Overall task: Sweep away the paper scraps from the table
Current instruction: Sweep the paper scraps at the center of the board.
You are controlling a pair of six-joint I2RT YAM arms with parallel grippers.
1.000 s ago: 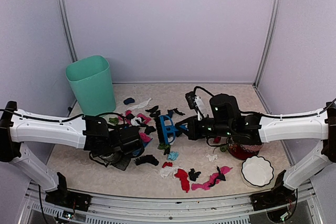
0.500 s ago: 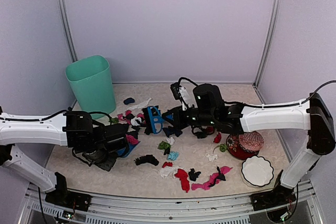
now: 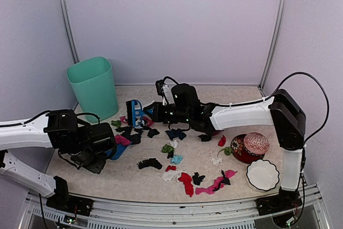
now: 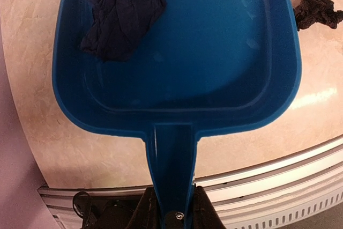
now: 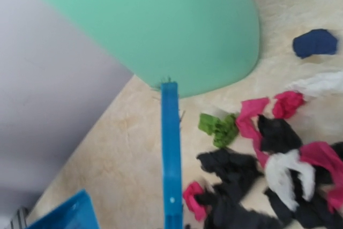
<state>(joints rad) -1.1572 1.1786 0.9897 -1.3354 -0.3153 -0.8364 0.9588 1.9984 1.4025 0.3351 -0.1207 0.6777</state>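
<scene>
Paper scraps (image 3: 177, 159), black, pink, red, white, green and teal, lie across the middle and front of the table (image 3: 236, 97). My left gripper (image 3: 103, 144) is shut on the handle of the blue dustpan (image 3: 117, 149), which is held up off the table at the front left. In the left wrist view the handle (image 4: 172, 175) runs between my fingers, and a dark navy scrap (image 4: 122, 14) lies in the pan (image 4: 214, 52). My right gripper (image 3: 154, 112) is shut on the blue brush (image 3: 136, 113), which stands over a heap of scraps (image 3: 134, 131). The right wrist view shows the brush (image 5: 171, 159) edge-on beside black, pink and green scraps (image 5: 241, 170).
A mint-green bin (image 3: 94, 86) stands at the back left, close to the brush; it also shows in the right wrist view (image 5: 161, 25). A red-patterned bowl (image 3: 241, 153) with a ball (image 3: 256, 143) and a white scalloped bowl (image 3: 262, 174) sit at the front right. Walls close the sides.
My right arm has carried the brush left from the table's middle toward the bin, above the scraps. My left arm has drawn the dustpan back to the left.
</scene>
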